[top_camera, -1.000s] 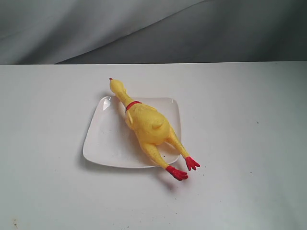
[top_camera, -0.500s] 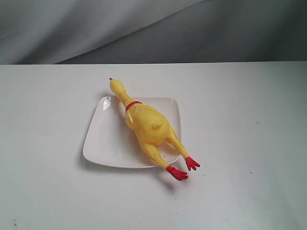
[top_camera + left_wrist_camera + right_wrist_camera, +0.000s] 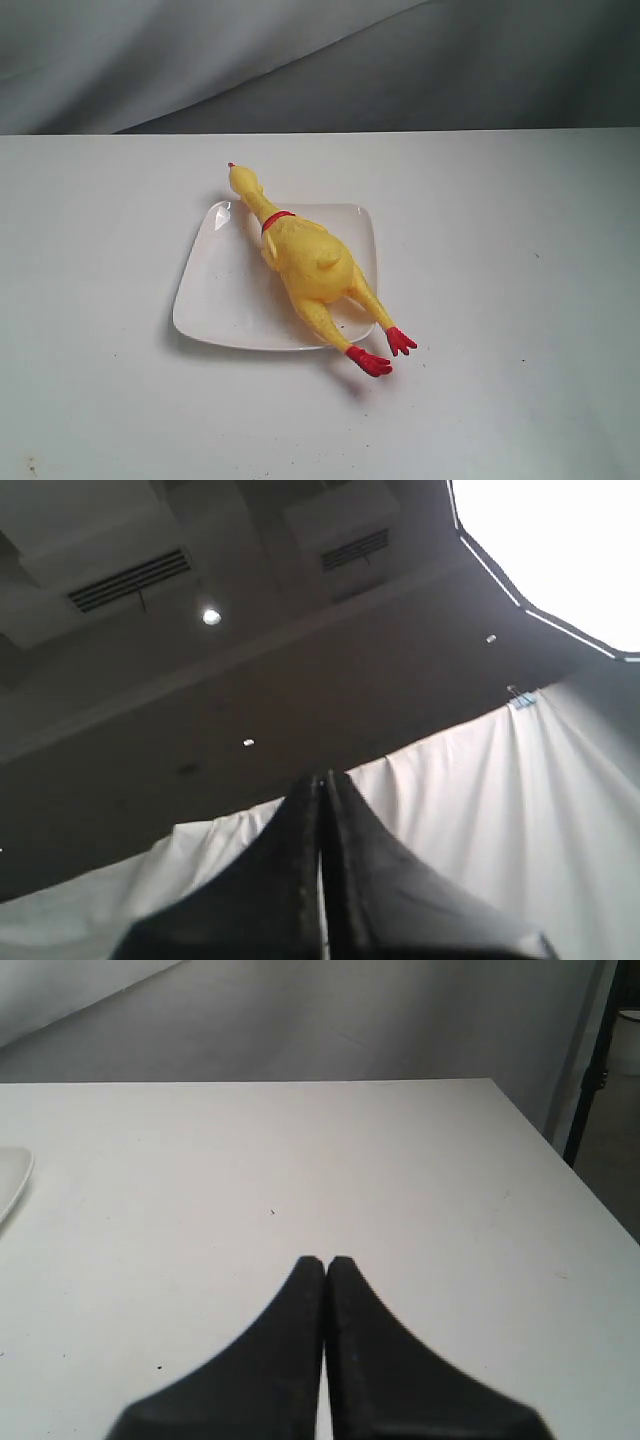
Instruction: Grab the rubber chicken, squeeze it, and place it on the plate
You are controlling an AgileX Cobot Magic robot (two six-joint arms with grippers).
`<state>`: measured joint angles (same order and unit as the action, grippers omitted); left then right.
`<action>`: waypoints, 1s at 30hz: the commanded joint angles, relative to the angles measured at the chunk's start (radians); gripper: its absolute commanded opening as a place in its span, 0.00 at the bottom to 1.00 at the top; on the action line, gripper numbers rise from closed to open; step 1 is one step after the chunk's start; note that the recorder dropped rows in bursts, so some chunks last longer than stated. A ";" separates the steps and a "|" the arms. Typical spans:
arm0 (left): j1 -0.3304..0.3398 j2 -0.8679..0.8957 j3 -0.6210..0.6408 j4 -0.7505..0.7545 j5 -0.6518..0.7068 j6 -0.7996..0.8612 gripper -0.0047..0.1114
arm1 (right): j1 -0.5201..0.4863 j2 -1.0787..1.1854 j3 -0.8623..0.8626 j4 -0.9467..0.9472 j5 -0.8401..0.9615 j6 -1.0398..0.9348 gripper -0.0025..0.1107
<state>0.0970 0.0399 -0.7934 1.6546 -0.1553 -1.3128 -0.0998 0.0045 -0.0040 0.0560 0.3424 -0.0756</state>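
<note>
The yellow rubber chicken (image 3: pixel 310 265) lies diagonally across the white square plate (image 3: pixel 215 290) in the exterior view. Its head with the red comb tip hangs past the far rim, and its red feet (image 3: pixel 383 352) stick out over the near right corner onto the table. Neither arm shows in the exterior view. My left gripper (image 3: pixel 323 780) is shut and empty, pointing up at a ceiling and a white curtain. My right gripper (image 3: pixel 325 1260) is shut and empty, low over bare white table; a sliver of the plate's rim (image 3: pixel 12 1182) shows at that view's edge.
The white table (image 3: pixel 500 300) spreads around the plate, with grey cloth hanging behind its far edge. In the right wrist view the table's corner (image 3: pixel 500 1090) and side edge show, with a dark stand (image 3: pixel 590 1070) beyond.
</note>
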 commanded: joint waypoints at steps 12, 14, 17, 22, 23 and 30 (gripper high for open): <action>0.003 -0.040 0.379 -0.009 0.046 -0.261 0.05 | -0.007 -0.005 0.004 -0.007 -0.001 0.002 0.02; 0.003 -0.040 0.419 -0.009 0.042 -0.269 0.05 | -0.007 -0.005 0.004 -0.007 -0.001 0.002 0.02; 0.003 -0.040 0.452 -0.009 0.042 -0.286 0.05 | -0.007 -0.005 0.004 -0.007 -0.001 0.002 0.02; 0.003 -0.040 0.464 -0.017 0.020 -0.286 0.05 | -0.007 -0.005 0.004 -0.007 -0.001 0.002 0.02; 0.003 -0.040 0.464 -0.017 0.020 -0.286 0.05 | -0.007 -0.005 0.004 -0.007 -0.001 0.002 0.02; 0.003 -0.040 0.480 -0.367 0.091 -0.058 0.05 | -0.007 -0.005 0.004 -0.007 -0.001 0.002 0.02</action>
<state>0.0970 0.0004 -0.3233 1.5495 -0.1288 -1.5262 -0.0998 0.0045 -0.0040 0.0560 0.3424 -0.0756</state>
